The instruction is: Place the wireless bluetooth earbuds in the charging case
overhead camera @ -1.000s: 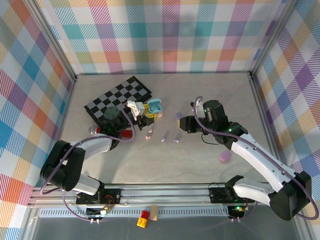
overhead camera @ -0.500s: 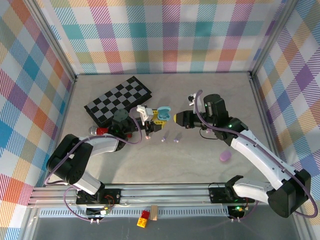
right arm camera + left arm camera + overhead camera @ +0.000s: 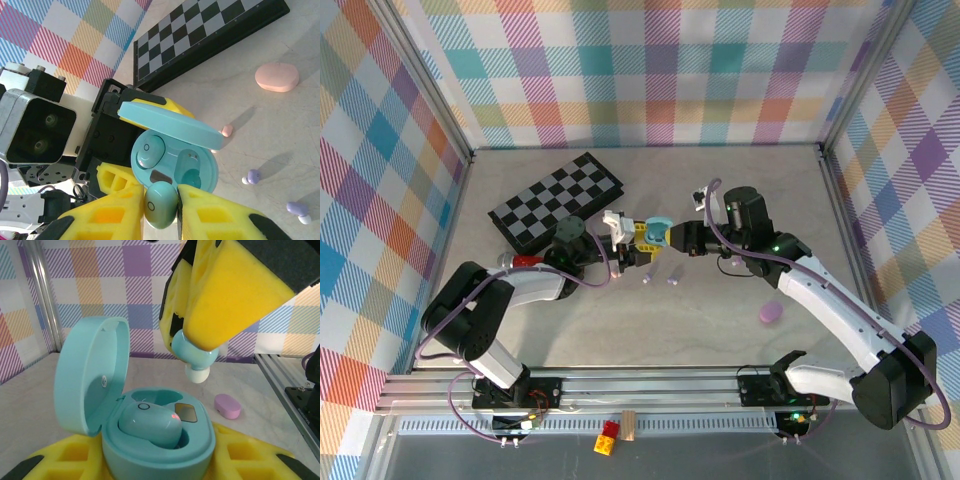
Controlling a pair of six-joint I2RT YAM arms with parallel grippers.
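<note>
Earbuds came to six, cases three. Top view: left gripper (image 3: 638,236) was clamped on the open teal charging case (image 3: 661,227) mid-table, right gripper (image 3: 680,238) poised at its right. Two purple buds (image 3: 647,277) (image 3: 672,278) lay just nearer, purple case (image 3: 770,313) well right.

Left wrist: one teal bud (image 3: 150,422) sat seated. The second teal bud (image 3: 195,357) was pinched in the right gripper's closed pads, hovering above (not touching).

Right wrist: pink buds (image 3: 227,130) beside the case, pink case (image 3: 277,76) farther off.

Second insert was in hand, I'd say. Next: line up over the empty socket (image 3: 189,165), then lower.

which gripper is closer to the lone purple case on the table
Right. The right gripper, pinching a teal earbud, is up-left of the purple case in the top view; the left gripper, holding the open teal case, sits farther left beyond it.
</note>
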